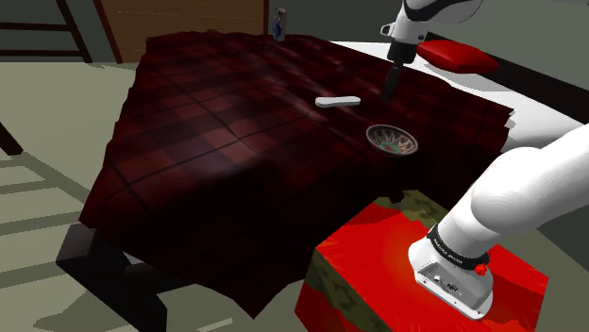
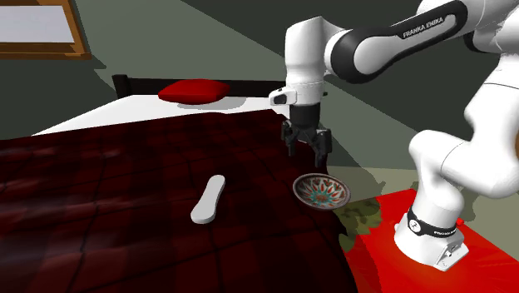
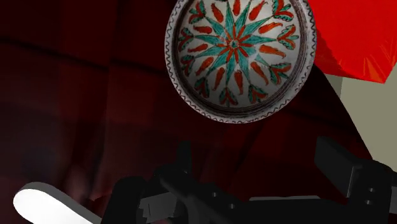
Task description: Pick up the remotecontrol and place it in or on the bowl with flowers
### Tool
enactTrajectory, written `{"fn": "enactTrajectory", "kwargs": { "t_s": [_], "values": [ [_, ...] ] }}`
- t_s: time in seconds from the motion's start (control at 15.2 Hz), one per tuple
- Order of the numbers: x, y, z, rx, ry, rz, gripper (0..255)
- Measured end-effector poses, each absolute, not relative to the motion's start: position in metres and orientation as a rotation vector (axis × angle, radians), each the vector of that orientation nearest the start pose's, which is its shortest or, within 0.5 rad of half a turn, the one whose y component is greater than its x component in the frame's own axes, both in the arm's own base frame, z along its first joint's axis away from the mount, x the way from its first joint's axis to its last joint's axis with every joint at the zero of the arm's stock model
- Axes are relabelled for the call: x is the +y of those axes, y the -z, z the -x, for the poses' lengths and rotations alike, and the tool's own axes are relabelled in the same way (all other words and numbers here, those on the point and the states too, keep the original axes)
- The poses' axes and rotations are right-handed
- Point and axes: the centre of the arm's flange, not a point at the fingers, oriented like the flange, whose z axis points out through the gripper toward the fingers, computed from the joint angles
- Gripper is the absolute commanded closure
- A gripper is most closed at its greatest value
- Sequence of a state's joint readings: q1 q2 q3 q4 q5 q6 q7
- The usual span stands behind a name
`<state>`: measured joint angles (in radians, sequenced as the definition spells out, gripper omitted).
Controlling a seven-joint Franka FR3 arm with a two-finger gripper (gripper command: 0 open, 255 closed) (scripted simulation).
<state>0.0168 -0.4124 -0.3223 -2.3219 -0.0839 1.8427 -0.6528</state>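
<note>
black gripper point(image 2: 306, 151), fingers spread and empty, hangs above the dark red plaid bedspread point(image 1: 217, 123). the white remote control point(image 2: 208, 200) lies flat on the bedspread, near but apart from the flower-patterned bowl point(image 2: 322, 191).

A bed point(image 1: 540, 111) is carrying everything, with a dark red plaid blanket point(image 1: 217, 132) covering most of it and hanging over its near edge. The bed's white top is showing bare at the pillow end. A pale remote control point(image 1: 338, 101) is lying flat on the blanket. In the shoulder view, a bowl point(image 1: 392, 141) painted with red and teal flowers is sitting upright at about 4 o'clock from the remote control, near it but apart. A red pillow point(image 1: 456, 55) is resting at 2 o'clock. A small upright object point(image 1: 277, 24) is standing at 11 o'clock, possibly behind the bed rather than on it.
</note>
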Motion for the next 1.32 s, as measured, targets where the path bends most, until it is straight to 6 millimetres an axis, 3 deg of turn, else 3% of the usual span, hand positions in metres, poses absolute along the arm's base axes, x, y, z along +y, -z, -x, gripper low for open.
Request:
{"fn": "enactTrajectory", "kwargs": {
  "t_s": [0.73, 1.32],
  "values": [
    [-0.216, -0.429, -0.503, -1.128, -0.045, 2.874, 0],
    [-0.242, -0.389, -0.605, -1.534, -0.017, 2.706, 0]
  ]
}}
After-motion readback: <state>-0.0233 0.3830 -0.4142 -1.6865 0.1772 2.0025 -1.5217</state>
